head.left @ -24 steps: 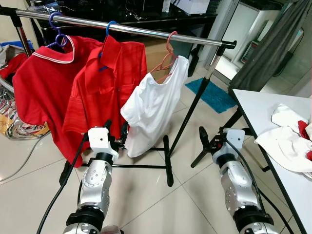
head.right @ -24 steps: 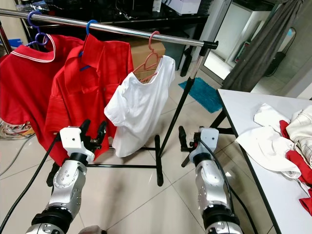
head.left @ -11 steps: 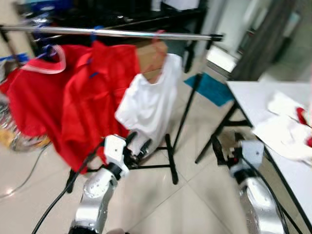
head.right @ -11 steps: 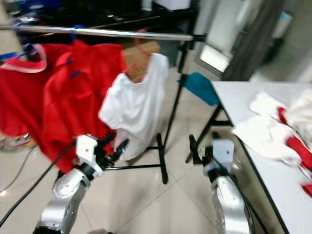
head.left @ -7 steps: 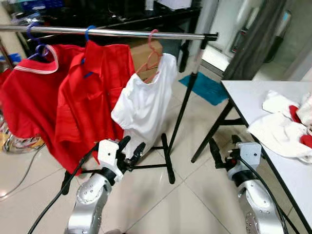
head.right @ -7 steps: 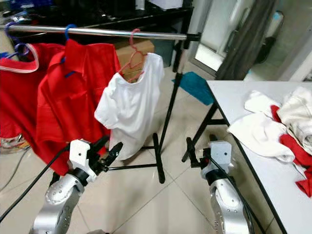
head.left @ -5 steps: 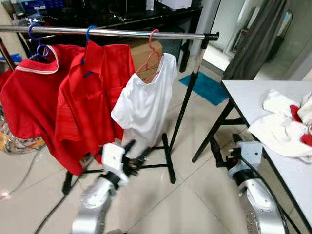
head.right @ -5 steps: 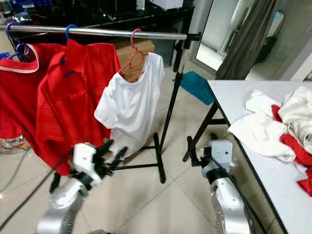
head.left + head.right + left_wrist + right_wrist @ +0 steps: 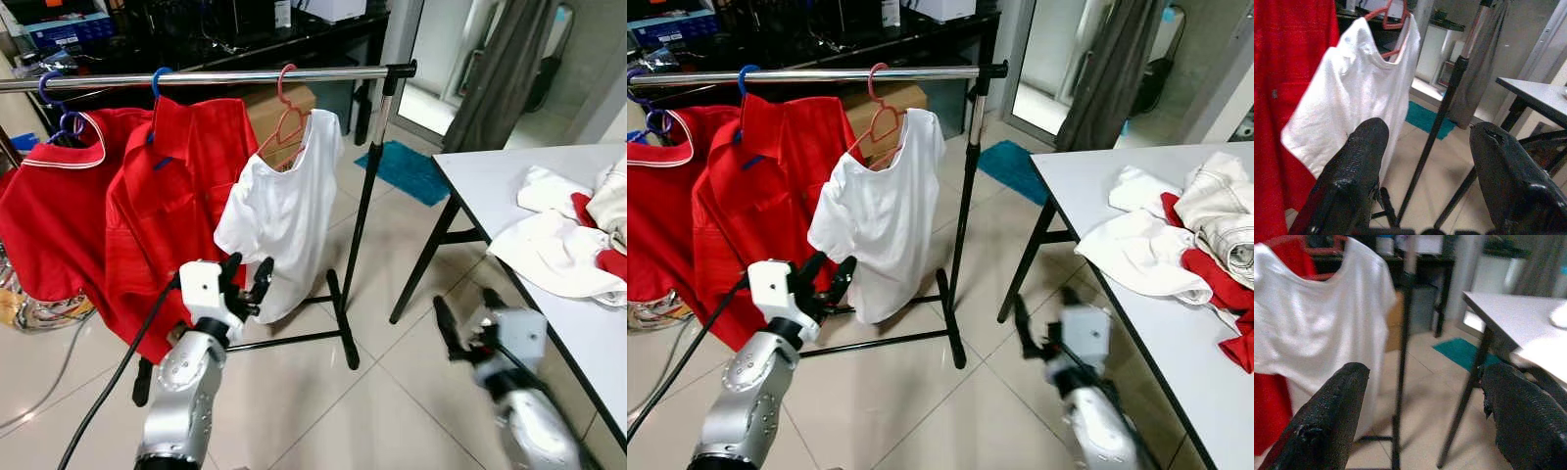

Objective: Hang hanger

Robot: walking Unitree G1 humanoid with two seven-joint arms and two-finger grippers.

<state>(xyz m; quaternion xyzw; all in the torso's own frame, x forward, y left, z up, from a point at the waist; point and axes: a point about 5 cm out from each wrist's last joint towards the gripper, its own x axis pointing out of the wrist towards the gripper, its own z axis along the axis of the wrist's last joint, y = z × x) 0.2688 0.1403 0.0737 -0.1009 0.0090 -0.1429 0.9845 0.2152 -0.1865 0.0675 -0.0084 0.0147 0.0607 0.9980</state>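
Observation:
A pink hanger (image 9: 287, 110) carrying a white T-shirt (image 9: 279, 220) hangs on the steel rail (image 9: 225, 75), near its right end. To its left on the rail are a blue hanger (image 9: 157, 82) with a red shirt (image 9: 167, 211) and a purple hanger (image 9: 54, 103) with a red polo. My left gripper (image 9: 247, 277) is open and holds nothing, just in front of the white T-shirt's hem (image 9: 1347, 107). My right gripper (image 9: 466, 315), blurred, is open and holds nothing, at about table height beside the table.
The rack's black upright (image 9: 365, 201) and floor foot (image 9: 343, 333) stand between my arms. A white table (image 9: 490, 181) on the right holds a pile of white and red clothes (image 9: 568, 240). A teal mat (image 9: 411, 168) lies beyond the rack.
The view has shifted a little. My right arm has moved to the right and is blurred. My left gripper sits slightly higher, closer to the white T-shirt. Both stay open.

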